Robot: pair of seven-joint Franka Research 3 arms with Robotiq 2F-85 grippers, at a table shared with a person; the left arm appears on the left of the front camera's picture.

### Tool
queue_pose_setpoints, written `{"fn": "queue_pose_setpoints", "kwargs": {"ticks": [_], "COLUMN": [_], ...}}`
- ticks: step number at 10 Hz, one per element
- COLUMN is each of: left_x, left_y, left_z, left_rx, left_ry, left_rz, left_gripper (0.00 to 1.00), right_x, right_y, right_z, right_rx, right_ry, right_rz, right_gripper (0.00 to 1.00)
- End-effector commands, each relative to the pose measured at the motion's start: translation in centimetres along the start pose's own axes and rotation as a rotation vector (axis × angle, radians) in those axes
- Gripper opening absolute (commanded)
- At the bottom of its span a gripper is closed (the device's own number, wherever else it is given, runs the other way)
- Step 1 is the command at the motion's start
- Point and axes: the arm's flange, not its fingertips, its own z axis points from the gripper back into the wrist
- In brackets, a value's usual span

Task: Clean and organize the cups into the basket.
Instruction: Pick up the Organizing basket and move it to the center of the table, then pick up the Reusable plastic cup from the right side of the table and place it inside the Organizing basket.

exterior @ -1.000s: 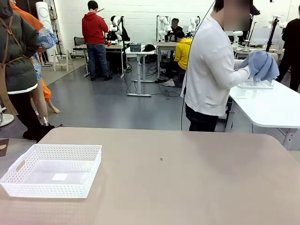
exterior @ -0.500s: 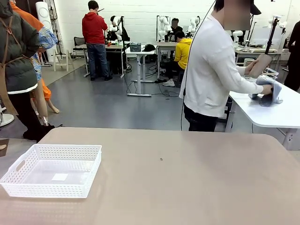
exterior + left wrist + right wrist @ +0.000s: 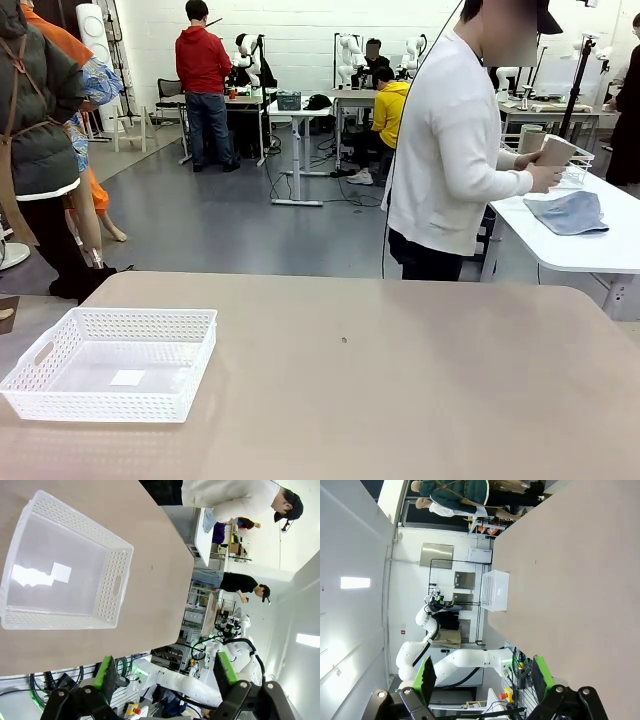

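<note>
Cups come first: the tan-brown cup (image 3: 556, 150) is in the person's hand (image 3: 541, 176), far off to the basket's (image 3: 110, 362) right and well beyond it.

By size, the room behind the basket is a workshop with a grey floor, desks and other people. The tan table (image 3: 400, 380) carries the basket near its left front corner, with one small dark speck to the basket's right. The person (image 3: 450, 150), in a white top, stands across the table from the basket, turned toward a white side table (image 3: 600, 255).

A second ago the person held a blue cloth bunched up in the air. Half a second ago it was pressed onto the side table. Now the cloth (image 3: 567, 212) lies loose there and the cup is held alone. I judge the wiping of this cup is done, so it should head for the basket next.

The basket holds nothing but its white label (image 3: 127, 378).

The left gripper (image 3: 166, 670) hangs near the basket, jaws spread wide with nothing between them. The right gripper (image 3: 483, 675) gapes the same way, well apart from the basket.
</note>
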Motion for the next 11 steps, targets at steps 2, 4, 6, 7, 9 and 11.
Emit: {"fn": "queue_pose_setpoints", "kwargs": {"ticks": [2,4,6,7,9,11], "left_x": [0.11,0.11,0.11,0.11,0.11,0.11], "left_y": [-0.15,-0.15,-0.15,-0.15,-0.15,-0.15], "left_z": [0.04,0.04,0.04,0.04,0.04,0.04], "left_rx": [0.0,0.0,0.0,0.0,0.0,0.0], "left_ry": [0.007,0.007,0.007,0.007,0.007,0.007], "left_rz": [-0.002,-0.002,-0.002,-0.002,-0.002,-0.002], "left_gripper": [1.0,1.0,1.0,1.0,1.0,1.0], "right_x": [0.23,0.23,0.23,0.23,0.23,0.23], "right_y": [-0.01,-0.01,-0.01,-0.01,-0.01,-0.01], "right_z": [0.41,0.41,0.41,0.41,0.41,0.41], "right_rx": [0.011,0.011,0.011,0.011,0.011,0.011], "right_ry": [0.006,0.006,0.006,0.006,0.006,0.006], "right_rz": [0.014,0.014,0.014,0.014,0.014,0.014], "right_gripper": [1.0,1.0,1.0,1.0,1.0,1.0]}}
